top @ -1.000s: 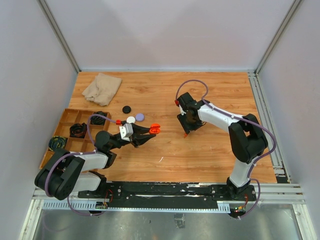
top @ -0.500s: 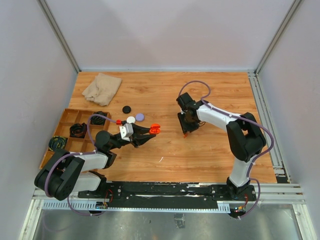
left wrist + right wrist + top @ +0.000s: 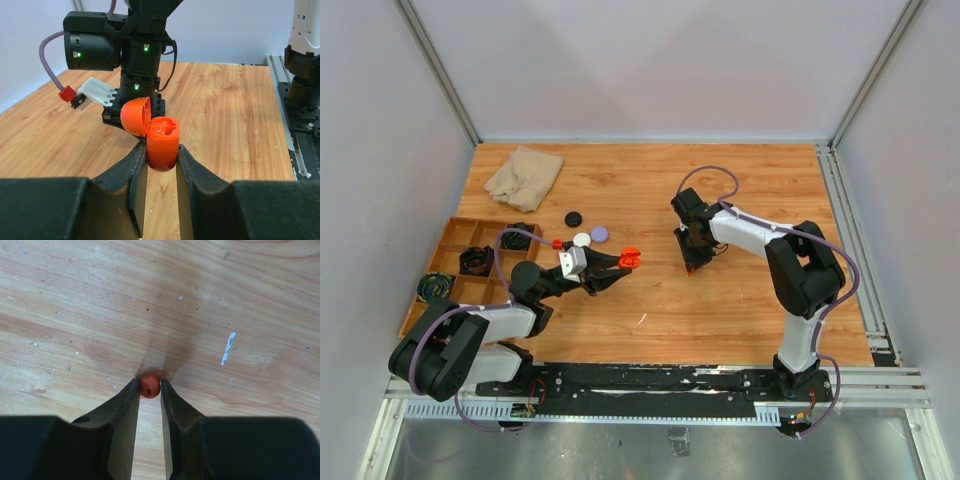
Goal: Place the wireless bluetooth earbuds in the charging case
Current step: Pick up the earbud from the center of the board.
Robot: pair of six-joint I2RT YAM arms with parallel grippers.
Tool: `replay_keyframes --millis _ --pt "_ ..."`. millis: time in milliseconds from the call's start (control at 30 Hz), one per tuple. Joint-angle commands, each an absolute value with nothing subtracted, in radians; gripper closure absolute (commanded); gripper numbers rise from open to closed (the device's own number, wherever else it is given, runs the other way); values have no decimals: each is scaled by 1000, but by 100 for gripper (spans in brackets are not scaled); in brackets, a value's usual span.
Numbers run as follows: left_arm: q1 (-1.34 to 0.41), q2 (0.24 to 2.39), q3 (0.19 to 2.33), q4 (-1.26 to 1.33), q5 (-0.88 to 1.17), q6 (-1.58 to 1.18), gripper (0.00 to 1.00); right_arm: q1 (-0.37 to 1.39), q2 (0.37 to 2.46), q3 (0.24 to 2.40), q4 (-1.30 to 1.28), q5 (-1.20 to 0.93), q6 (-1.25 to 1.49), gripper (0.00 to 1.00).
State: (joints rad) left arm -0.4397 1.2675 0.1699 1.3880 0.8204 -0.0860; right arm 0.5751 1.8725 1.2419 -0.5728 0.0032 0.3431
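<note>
The left gripper (image 3: 161, 156) is closed down to the width of the charging case (image 3: 163, 146), both fingers pressing its lower sides and holding it upright above the table (image 3: 235, 115). The case is a glossy orange-red rounded shell. Its lid (image 3: 135, 115) is swung open on the hinge and leans off to one side, and the open top shows a shiny moulded insert with shallow wells. The right gripper (image 3: 149, 391) is nearly shut, its fingertips pinching one earbud (image 3: 149, 386), a tiny round orange-red bud the same colour as the case, with a small dark slot on its upper face. The bud sits low at the wood, over a shadow, though whether it touches the surface cannot be told. From the top camera the two grippers are apart, the case to the left of the pinched bud with wood between them. Beyond the left gripper lie a black puck (image 3: 574, 218), a white puck (image 3: 582, 240) and a lilac puck (image 3: 599, 233), close together. A compartmented wooden tray (image 3: 450, 240) sits at the left edge, and a crumpled beige cloth (image 3: 524, 172) lies in the far left corner
</note>
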Motion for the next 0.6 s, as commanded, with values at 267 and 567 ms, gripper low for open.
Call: replay_keyframes --millis 267,567 --pt "-433 1257 175 1409 820 -78 100 611 1789 1264 -602 63 246 86" --pt "-433 1262 171 1474 818 -133 100 686 1598 1285 -575 130 98 89"
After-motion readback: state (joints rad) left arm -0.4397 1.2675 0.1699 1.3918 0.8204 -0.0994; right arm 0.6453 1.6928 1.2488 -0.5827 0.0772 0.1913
